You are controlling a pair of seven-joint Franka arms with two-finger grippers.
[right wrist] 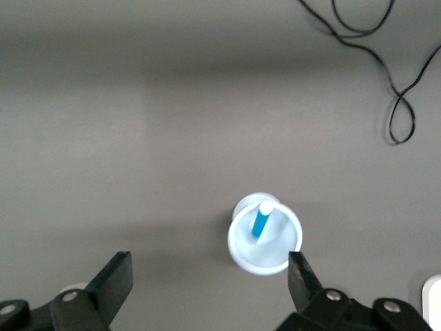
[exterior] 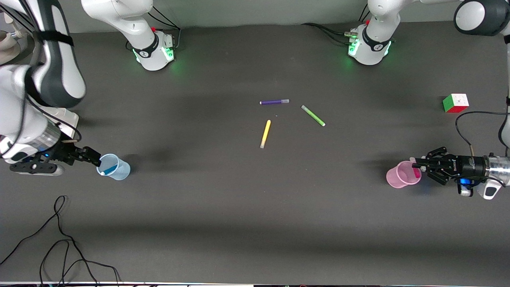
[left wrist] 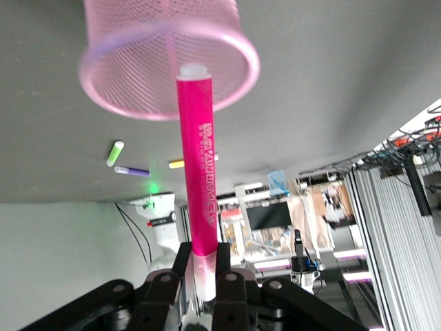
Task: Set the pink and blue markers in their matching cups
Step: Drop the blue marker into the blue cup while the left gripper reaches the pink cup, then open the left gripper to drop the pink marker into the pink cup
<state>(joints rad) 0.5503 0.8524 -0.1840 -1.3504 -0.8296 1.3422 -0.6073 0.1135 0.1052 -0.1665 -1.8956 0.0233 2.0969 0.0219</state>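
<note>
Right gripper (exterior: 93, 158) hangs over the blue cup (exterior: 114, 167) at the right arm's end of the table, fingers spread wide w/ nothing between them; in the right wrist view the two fingertips (right wrist: 120, 270) stand well apart, either side of the cup (right wrist: 265, 243). Blue marker (exterior: 108, 170) sits inside that cup, leaning on the wall, white tip up (right wrist: 261, 219).

Left gripper (exterior: 416, 165) is at the pink cup (exterior: 402, 174), at the left arm's end of the table, lying abt level w/ the tabletop. Fingers are pinched on the pink marker (left wrist: 198, 162) near its pale cap end; in the left wrist view the marker runs from the gripper (left wrist: 205, 276) up to the cup's rim (left wrist: 110, 83), white tip at the mouth. In the front view only a bit of pink marker (exterior: 416, 173) shows by the cup's rim next to the fingers. Cup wall looks mesh-like.

Mid-table, well apart from both cups: purple marker (exterior: 274, 102), green marker (exterior: 313, 115), yellow marker (exterior: 265, 134). Yellow lies nearest the front camera of the three. Rubik's cube (exterior: 455, 103) sits toward the left arm's end, farther from the camera than the pink cup. Loose black cable (exterior: 59, 239) lies on the table near the front edge, right arm's end.
</note>
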